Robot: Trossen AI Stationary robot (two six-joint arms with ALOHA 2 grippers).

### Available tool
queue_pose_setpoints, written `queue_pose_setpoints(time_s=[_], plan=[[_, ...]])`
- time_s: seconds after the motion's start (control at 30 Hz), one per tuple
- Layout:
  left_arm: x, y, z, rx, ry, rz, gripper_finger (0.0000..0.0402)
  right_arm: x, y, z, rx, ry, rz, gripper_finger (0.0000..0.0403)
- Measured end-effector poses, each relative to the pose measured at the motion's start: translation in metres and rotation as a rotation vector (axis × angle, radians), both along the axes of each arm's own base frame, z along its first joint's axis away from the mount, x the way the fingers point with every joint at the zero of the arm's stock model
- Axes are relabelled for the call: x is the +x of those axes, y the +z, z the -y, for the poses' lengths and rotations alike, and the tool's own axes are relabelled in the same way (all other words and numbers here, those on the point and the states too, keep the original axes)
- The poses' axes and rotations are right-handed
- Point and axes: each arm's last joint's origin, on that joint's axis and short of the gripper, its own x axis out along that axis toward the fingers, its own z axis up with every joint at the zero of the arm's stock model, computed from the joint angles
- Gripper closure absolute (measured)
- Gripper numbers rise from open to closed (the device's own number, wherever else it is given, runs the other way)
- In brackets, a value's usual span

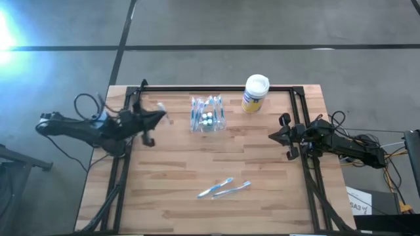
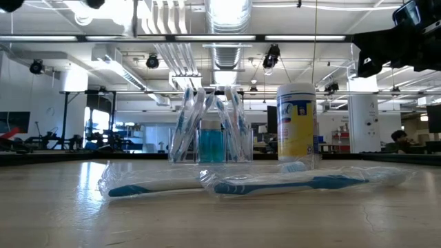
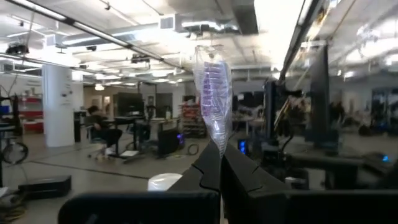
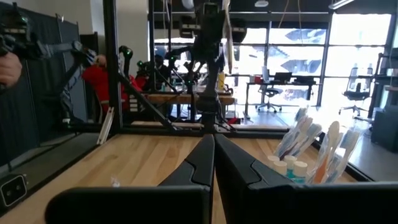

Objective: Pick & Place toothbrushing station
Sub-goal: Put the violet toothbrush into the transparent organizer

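Observation:
The toothbrushing station [image 1: 207,115] is a see-through holder with toothbrushes and small bottles in it. It stands on the table's far middle and also shows in the low view [image 2: 210,134]. My left gripper [image 1: 163,116] hovers to its left above the table, shut on a narrow see-through plastic packet [image 3: 213,87]. My right gripper [image 1: 272,136] waits shut at the table's right side, holding nothing. Two wrapped toothbrushes [image 1: 223,189] lie flat near the front edge. My left gripper pinches the plastic packet [image 3: 219,144] partway along its length between its two fingertips [image 3: 202,171]. The fingers point roughly level toward the table's right. The packet sticks out past the fingertips, lifted clear of the table.
A yellow-and-blue canister with a white lid [image 1: 255,93] stands at the far edge, right of the station. A black frame [image 1: 216,88] runs along the table's far edge and down both sides. Bare wood lies between the station and the wrapped toothbrushes.

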Motion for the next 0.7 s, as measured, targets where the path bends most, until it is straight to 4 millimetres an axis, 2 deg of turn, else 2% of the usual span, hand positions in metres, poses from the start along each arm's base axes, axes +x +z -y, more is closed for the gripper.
queue_pose_setpoints(time_s=[0.17,0.27,0.37,0.5,0.7], plan=[[0.040,0.014,-0.016,0.056,-0.062,-0.032,0.0401,0.000,0.001,0.000,-0.002,0.000,0.007,0.0394],[0.063,0.005,-0.031,0.040,-0.087,-0.053,0.0401,0.000,0.001,0.000,-0.003,0.000,0.011,0.0394],[0.075,0.001,-0.048,0.026,-0.060,0.007,0.0401,0.000,0.001,0.000,-0.004,0.000,0.015,0.0394],[0.089,-0.024,-0.066,-0.032,-0.012,-0.045,0.0401,0.000,0.001,0.000,-0.004,0.000,0.015,0.0394],[0.101,-0.054,-0.072,-0.038,0.015,-0.055,0.0401,0.000,0.001,0.000,-0.003,0.000,0.014,0.0394]])
